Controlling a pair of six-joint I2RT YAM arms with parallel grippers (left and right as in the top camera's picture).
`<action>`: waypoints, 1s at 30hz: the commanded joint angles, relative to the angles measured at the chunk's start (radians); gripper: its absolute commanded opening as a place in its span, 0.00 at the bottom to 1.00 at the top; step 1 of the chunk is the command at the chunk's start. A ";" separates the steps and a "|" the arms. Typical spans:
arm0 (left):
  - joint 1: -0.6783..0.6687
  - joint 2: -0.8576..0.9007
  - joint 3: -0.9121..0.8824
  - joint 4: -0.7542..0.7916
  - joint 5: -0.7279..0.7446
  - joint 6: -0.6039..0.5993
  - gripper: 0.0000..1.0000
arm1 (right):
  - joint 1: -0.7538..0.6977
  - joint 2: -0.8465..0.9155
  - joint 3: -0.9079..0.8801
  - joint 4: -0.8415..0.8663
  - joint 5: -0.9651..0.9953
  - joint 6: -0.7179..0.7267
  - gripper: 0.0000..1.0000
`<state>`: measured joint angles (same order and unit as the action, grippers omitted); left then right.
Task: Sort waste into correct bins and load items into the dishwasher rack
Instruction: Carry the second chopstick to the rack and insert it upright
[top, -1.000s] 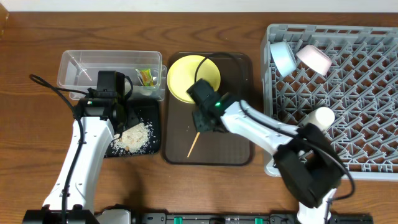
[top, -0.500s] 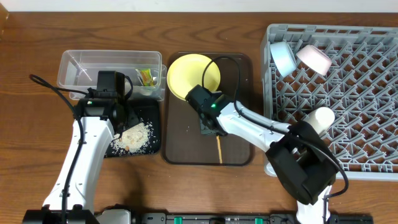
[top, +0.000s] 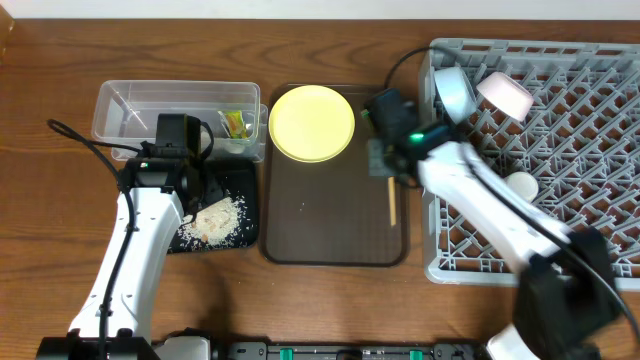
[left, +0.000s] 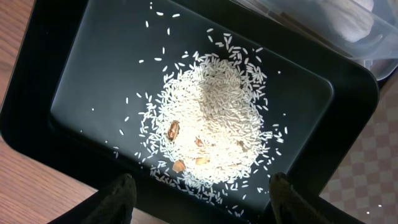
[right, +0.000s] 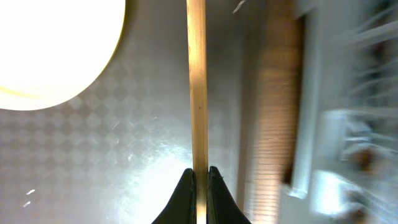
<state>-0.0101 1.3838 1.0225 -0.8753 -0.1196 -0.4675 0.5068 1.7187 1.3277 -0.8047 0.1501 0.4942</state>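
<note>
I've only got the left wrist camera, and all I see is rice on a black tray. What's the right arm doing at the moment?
Observer: The right gripper is shut on a wooden chopstick.
Operator: Where over the table is that?
Observer: In the overhead view it is above the brown tray, near the edge next to the dishwasher rack.
Operator: What's loaded, and what isn't?
Observer: The rack holds a light blue bowl, a pink bowl and a pale cup. The yellow plate lies on the brown tray.
</note>
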 joint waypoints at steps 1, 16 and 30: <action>0.004 -0.008 0.008 -0.002 -0.019 -0.002 0.71 | -0.057 -0.105 0.004 -0.048 -0.008 -0.095 0.01; 0.004 -0.007 0.008 0.002 -0.019 -0.004 0.71 | -0.327 -0.146 -0.039 -0.186 -0.103 -0.261 0.01; 0.004 -0.007 0.008 0.001 -0.019 -0.017 0.72 | -0.316 -0.097 -0.111 -0.074 -0.163 -0.264 0.31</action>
<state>-0.0101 1.3838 1.0225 -0.8715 -0.1196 -0.4747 0.1844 1.6253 1.2140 -0.8906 -0.0010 0.2382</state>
